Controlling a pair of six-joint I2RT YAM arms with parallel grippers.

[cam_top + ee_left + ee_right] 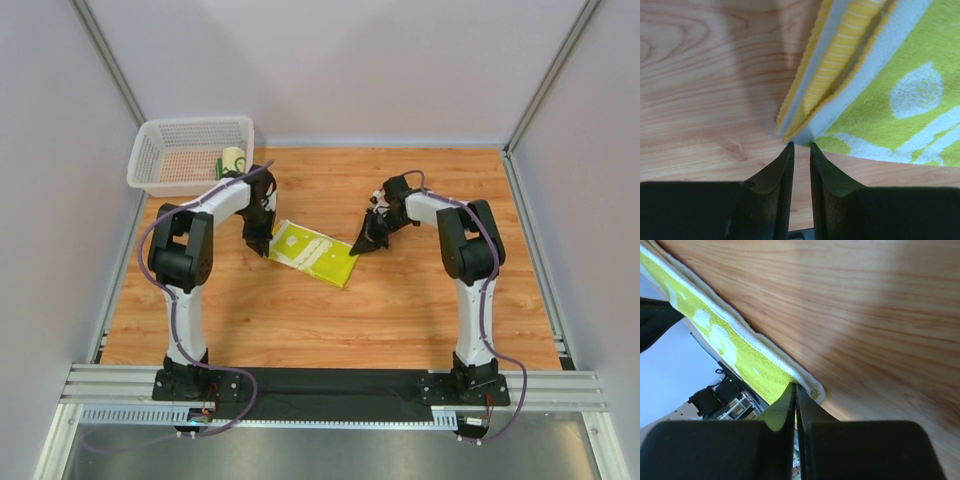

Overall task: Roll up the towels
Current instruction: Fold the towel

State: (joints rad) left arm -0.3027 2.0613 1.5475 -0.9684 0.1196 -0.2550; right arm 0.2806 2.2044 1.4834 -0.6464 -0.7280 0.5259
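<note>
A lime-yellow towel [312,252] with pale squiggles lies flat on the wooden table between the two arms. My left gripper [262,240] is at its left corner. In the left wrist view the left gripper [800,145] is open by a narrow gap, its tips touching the corner of the towel [880,110], where folded layers show. My right gripper [365,243] is at the towel's right corner. In the right wrist view it [795,386] is shut, its tips against the edge of the towel [740,355]; I cannot tell whether cloth is pinched. A rolled towel [233,158] stands in the basket.
A white mesh basket [160,150] sits at the table's back left corner, close behind the left arm. Grey walls enclose the table on three sides. Bare wood [420,300] lies in front of the towel and to the right.
</note>
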